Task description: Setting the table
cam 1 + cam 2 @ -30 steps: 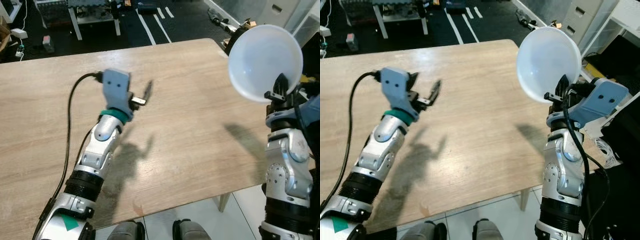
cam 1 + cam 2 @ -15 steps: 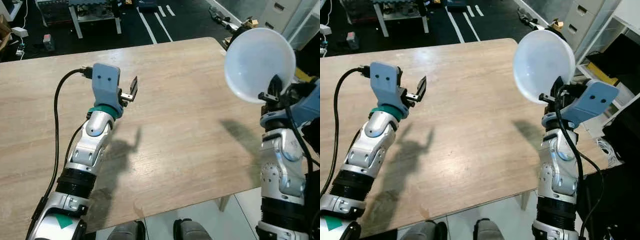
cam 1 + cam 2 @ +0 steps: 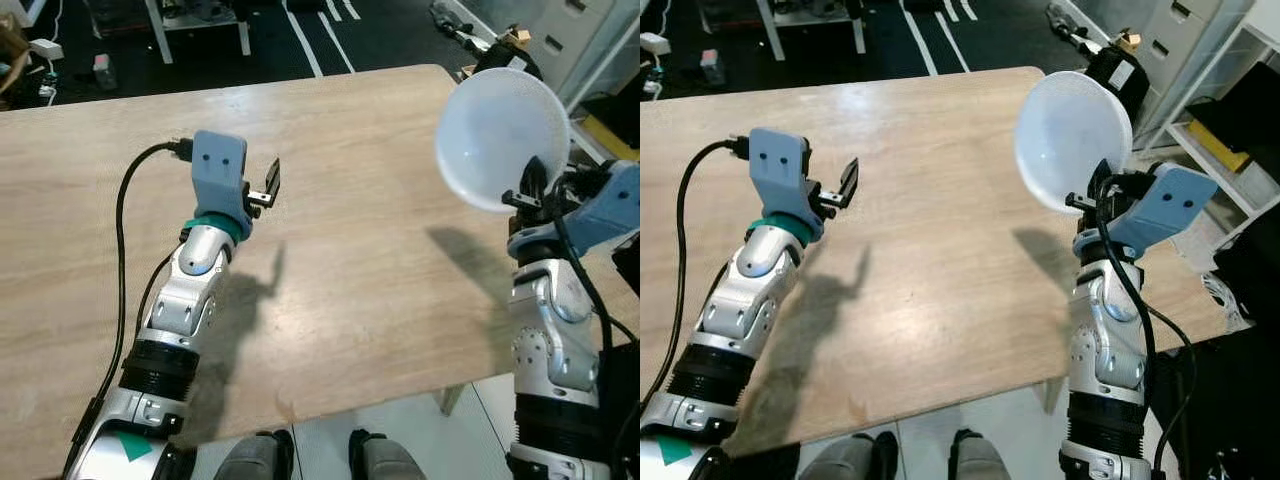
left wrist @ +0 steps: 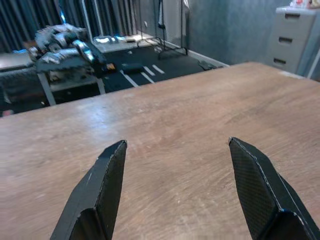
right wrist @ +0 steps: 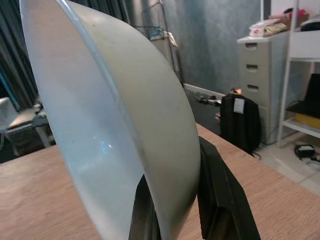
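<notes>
Bowl [image 3: 497, 134], white and translucent, is held on edge above the right end of the wooden table [image 3: 380, 250], its hollow facing the head camera; the right gripper [image 3: 527, 187] pinches its lower rim. In the right wrist view one black finger [image 5: 220, 200] lies against the outer wall and the other sits inside the rim, so the fingers are closed on the bowl [image 5: 110, 125] with only the wall between them. Bowl casts a shadow on the tabletop beside the right arm and does not touch the surface.

Left gripper [image 3: 266, 186] is raised over the left-centre of the table, clear of the top. Its two fingers [image 4: 100, 195] stand wide apart and hold nothing.

Compared with one second ago: the left gripper has drawn back toward the robot's left, and its shadow has shifted with it. The bowl sits slightly further toward the table's middle and lower in the head view, its tilt about the same; the grip on the rim is unchanged. Part of this shift belongs to the camera, since the table edge has also moved.

Dark floor [image 3: 200, 50] with white stripes lies beyond the far edge; grey drawers [image 3: 1170, 40] stand to the right.
</notes>
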Available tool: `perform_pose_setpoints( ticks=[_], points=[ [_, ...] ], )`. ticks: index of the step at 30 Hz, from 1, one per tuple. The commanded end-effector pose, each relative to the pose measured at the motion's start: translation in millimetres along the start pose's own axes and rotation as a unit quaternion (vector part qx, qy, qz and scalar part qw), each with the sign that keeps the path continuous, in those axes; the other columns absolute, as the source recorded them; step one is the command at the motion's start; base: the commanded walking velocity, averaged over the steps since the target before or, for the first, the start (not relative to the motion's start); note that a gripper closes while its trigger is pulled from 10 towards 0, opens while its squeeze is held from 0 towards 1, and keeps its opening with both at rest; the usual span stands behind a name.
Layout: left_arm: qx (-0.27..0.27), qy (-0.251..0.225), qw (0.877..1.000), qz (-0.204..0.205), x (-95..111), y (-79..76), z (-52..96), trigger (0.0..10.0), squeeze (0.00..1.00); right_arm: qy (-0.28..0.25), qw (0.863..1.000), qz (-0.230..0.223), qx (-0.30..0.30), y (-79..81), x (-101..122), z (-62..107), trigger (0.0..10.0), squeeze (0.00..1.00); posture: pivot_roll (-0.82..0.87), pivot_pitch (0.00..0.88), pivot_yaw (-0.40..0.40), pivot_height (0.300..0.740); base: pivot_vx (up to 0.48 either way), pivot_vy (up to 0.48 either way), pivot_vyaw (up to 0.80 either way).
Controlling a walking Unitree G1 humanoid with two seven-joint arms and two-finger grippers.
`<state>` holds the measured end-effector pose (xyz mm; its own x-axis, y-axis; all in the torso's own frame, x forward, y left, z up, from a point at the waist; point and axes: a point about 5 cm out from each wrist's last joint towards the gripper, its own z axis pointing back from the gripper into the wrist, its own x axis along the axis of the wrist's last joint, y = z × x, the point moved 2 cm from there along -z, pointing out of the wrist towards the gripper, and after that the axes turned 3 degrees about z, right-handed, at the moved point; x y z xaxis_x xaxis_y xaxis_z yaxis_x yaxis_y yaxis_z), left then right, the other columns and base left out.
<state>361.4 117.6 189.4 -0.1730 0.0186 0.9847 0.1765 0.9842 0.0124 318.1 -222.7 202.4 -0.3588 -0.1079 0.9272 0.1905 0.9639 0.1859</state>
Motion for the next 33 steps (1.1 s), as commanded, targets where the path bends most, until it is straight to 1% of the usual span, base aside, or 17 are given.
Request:
perform_pose_setpoints(
  ticks=[1,33],
  points=[
    [-0.001,0.009,1.000,-0.003,-3.1,-1.5,2.7,10.0,0.00,-0.003,1.000,-0.001,-0.002,-0.9,-0.3,-0.5,10.0,0.00,-0.01,0.000,0.045,0.740,-0.285,0.000,0.00],
    [-0.014,0.011,1.000,0.003,-1.0,-11.6,0.2,10.0,0.00,-0.008,1.000,0.003,-0.003,-1.5,-0.9,-3.1,10.0,0.00,-0.03,0.000,0.049,0.740,-0.285,0.000,0.00]
  ],
)
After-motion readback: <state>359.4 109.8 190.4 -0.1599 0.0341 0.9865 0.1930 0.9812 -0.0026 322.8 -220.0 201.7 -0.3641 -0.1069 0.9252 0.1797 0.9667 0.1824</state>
